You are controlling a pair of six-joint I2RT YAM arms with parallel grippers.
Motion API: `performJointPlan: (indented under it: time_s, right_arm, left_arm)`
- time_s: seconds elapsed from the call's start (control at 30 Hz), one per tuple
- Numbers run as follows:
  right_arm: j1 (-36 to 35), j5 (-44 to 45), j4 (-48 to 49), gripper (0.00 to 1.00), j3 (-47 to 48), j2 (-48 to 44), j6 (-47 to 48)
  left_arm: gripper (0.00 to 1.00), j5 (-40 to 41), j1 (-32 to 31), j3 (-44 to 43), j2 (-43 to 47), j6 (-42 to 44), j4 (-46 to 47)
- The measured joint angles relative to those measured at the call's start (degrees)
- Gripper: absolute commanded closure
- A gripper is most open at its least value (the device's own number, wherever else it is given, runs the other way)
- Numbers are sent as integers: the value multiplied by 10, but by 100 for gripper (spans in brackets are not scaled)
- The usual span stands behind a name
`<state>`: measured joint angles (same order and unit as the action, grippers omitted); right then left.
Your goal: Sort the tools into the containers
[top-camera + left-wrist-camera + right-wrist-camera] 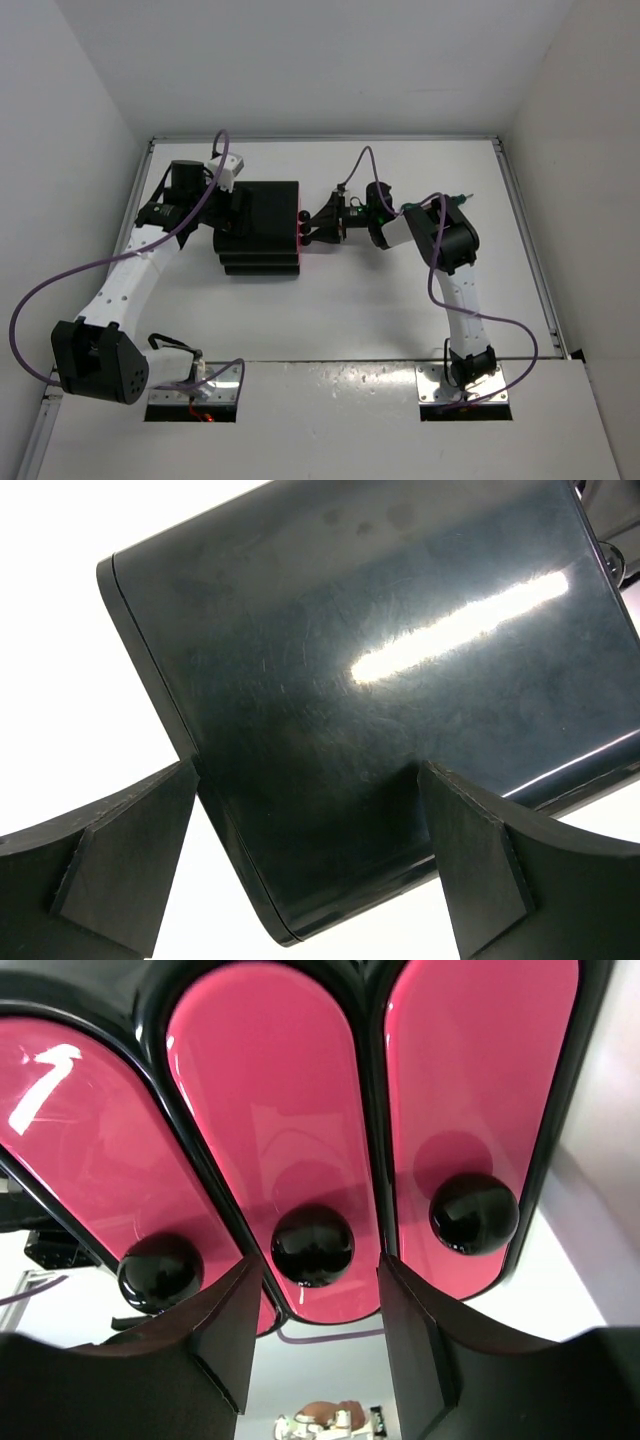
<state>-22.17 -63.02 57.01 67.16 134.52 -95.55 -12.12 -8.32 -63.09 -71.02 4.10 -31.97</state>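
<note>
Closely framed, three shut drawers (270,1090) hide their contents.

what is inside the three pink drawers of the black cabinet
Nothing inside is visible: all three pink drawers look shut in the black cabinet, their fronts covering any contents. Only the round black knobs show.

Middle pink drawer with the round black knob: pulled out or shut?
Shut: the middle pink drawer front sits level with neighbouring fronts in the black cabinet. The open right gripper frames its round black knob.
</note>
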Motion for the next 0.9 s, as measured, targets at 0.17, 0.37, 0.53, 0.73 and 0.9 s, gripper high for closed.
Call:
performJointPlan:
  time_s: [0.17,0.37,0.53,0.73,0.9]
  right_arm:
    - [0,1,0,51,19,11,0]
    - [-4,4,0,62,29,16,0]
    - [-6,4,0,83,33,20,-1]
    - [-3,4,7,89,31,21,-1]
    - [15,-4,23,90,3,11,0]
  left_arm:
    - [1,4,0,4,1,4,4]
    - [1,7,-2,7,2,5,8]
    - [1,8,-2,11,3,3,13]
    - [1,13,-3,15,6,-3,19]
    - [1,19,-3,17,7,-7,23]
